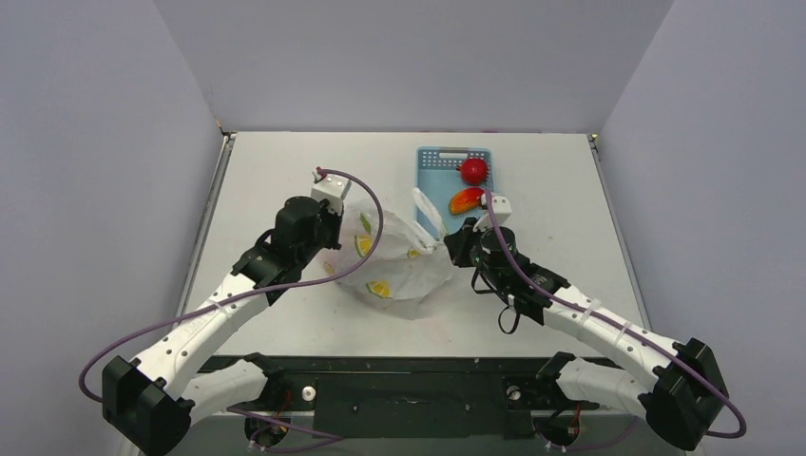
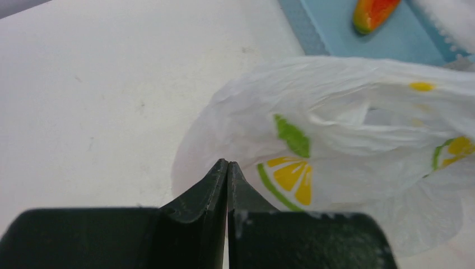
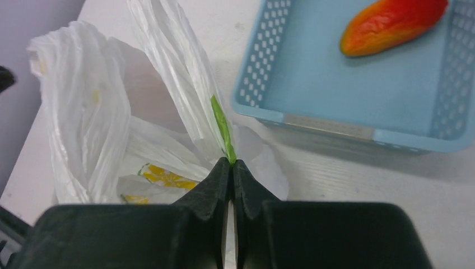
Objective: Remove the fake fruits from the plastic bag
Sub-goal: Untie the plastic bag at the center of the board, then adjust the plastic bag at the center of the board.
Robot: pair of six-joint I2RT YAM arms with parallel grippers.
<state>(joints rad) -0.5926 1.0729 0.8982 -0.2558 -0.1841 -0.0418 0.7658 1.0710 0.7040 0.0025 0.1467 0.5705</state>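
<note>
The plastic bag [image 1: 394,266], white with citrus-slice prints, lies mid-table between my two grippers. My left gripper [image 1: 335,231] is shut at the bag's left edge; in the left wrist view its tips [image 2: 227,163] are shut on nothing, with the bag [image 2: 347,134] beyond them. My right gripper [image 1: 448,244] is shut on the bag's right side; in the right wrist view its tips [image 3: 231,161] clamp a green-printed fold of the bag [image 3: 89,112], with a loop handle rising above them. No fake fruits show in the bag; the bag's inside is hidden.
A light blue basket [image 1: 435,166] stands just behind the bag, holding a round red apple [image 1: 472,170] and a red-orange mango [image 1: 466,200]. The mango [image 3: 392,22] and the basket [image 3: 336,84] show in the right wrist view. Grey walls close in the table.
</note>
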